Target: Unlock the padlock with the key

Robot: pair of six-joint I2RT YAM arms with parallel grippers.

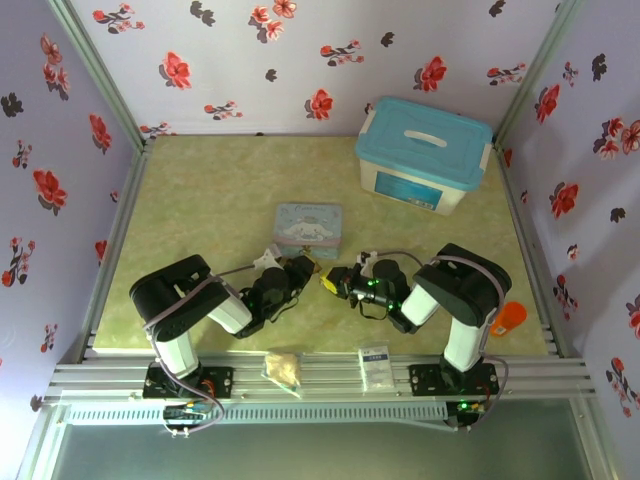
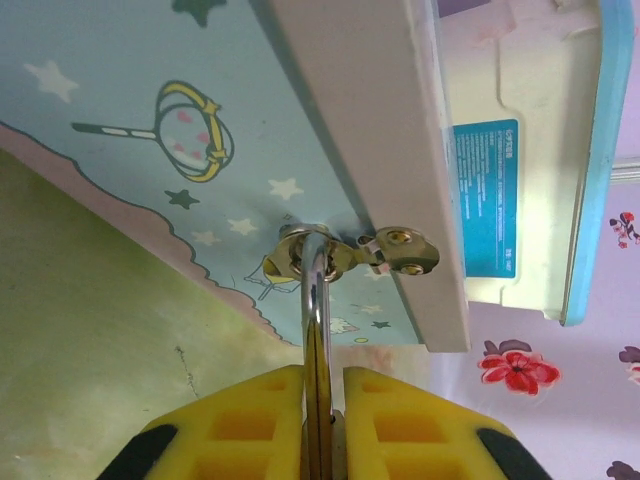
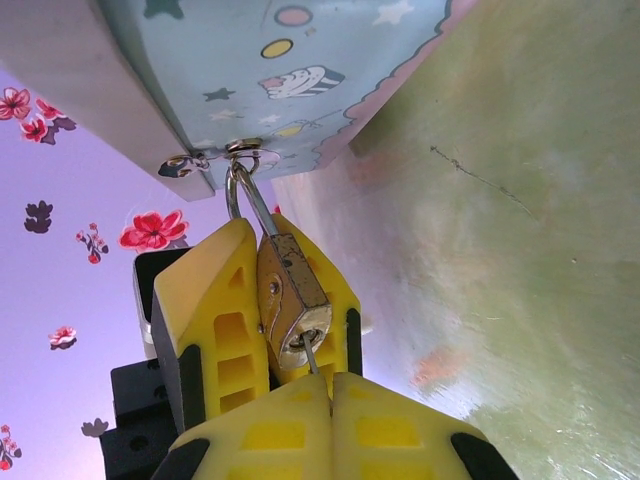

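1. Left pincer [image 2: 323, 392] is clamped on the padlock [image 3: 290, 300]; its shackle threads the clasp of the tin [image 3: 300, 80], mid counter [image 1: 220, 190].
2. Right pincer [image 3: 330, 395] is clamped on the key [image 3: 311, 357], whose tip sits in the keyhole.

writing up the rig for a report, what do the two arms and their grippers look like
Both arms are black with white-grey link tubes: left arm, right arm. A grey cable loops along each, and small green lights glow near the wrists. The left gripper and right gripper have blocky yellow fingers with rectangular recesses and black patches near the base.
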